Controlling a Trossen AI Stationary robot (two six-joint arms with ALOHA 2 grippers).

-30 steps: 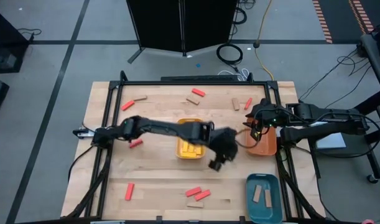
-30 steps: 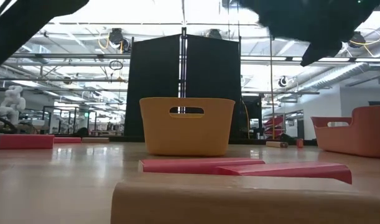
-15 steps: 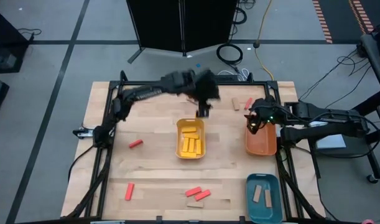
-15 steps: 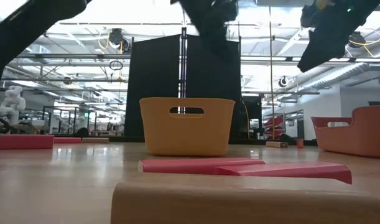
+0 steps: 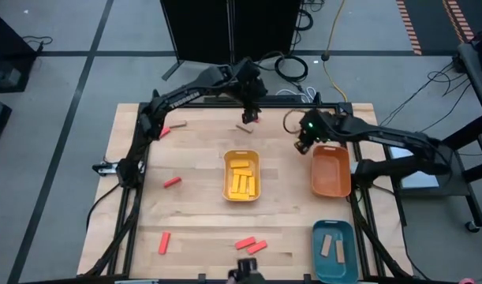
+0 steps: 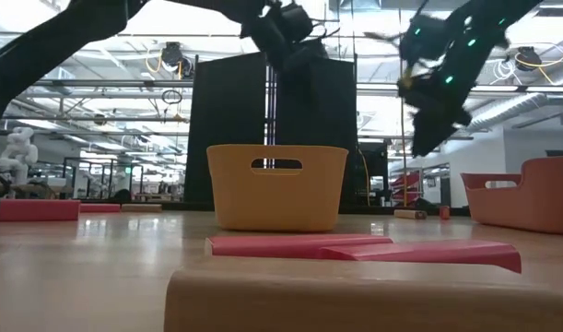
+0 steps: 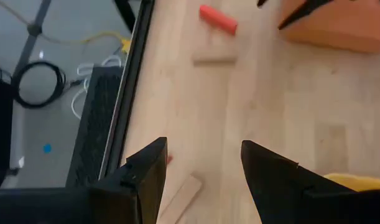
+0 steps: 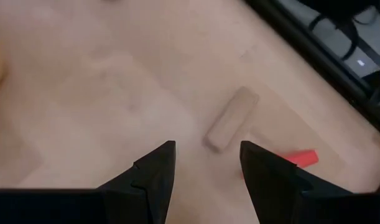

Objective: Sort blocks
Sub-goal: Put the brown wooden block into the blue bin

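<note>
My left gripper [image 5: 252,113] hangs open above the table's far middle. Between its fingers in the wrist view lies a tan block [image 7: 181,195] flat on the wood, with a bit of a red block [image 7: 169,160] beside it. My right gripper [image 5: 302,144] is open, above the table just left of the orange tray [image 5: 332,173]. Below it lie a tan block [image 8: 232,118] and a red block [image 8: 299,158]. The yellow tray [image 5: 242,175] holds several yellow blocks. Two tan blocks lie in the teal tray [image 5: 334,241].
Red blocks lie loose at the left [image 5: 171,182], the near left [image 5: 163,243] and the near middle [image 5: 251,245]. Another two blocks [image 5: 171,128] lie at the far left. A black frame rail [image 7: 115,124] runs along the table's far edge by my left gripper.
My left gripper has swung from beside the yellow tray's right side up and across to the table's far edge, rolling as it went, and stayed open. My right gripper has left the orange tray, going down and toward the table's left, and stayed open. No block has moved.
</note>
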